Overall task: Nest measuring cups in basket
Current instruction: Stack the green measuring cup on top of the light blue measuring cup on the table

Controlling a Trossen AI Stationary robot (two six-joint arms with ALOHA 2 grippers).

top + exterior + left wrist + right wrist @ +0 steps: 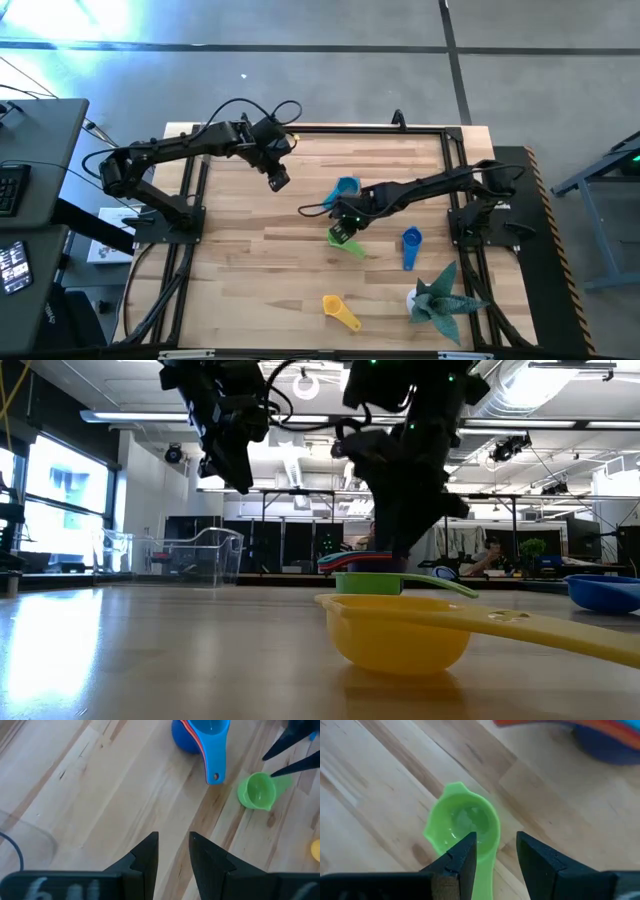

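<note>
The right end effector, fingers parted, hovers over the handle of a small green plastic measuring cup on the wooden desk, bowl just ahead of the fingertips, handle running back between them. A nested stack of blue and red cups lies just beyond. The left end effector, narrowly open, waits farther away.

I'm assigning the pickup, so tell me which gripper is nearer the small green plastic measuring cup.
Right. The right gripper hangs directly over the green cup, jaws open astride its handle; the left gripper hovers well away, across the wooden table.
</note>
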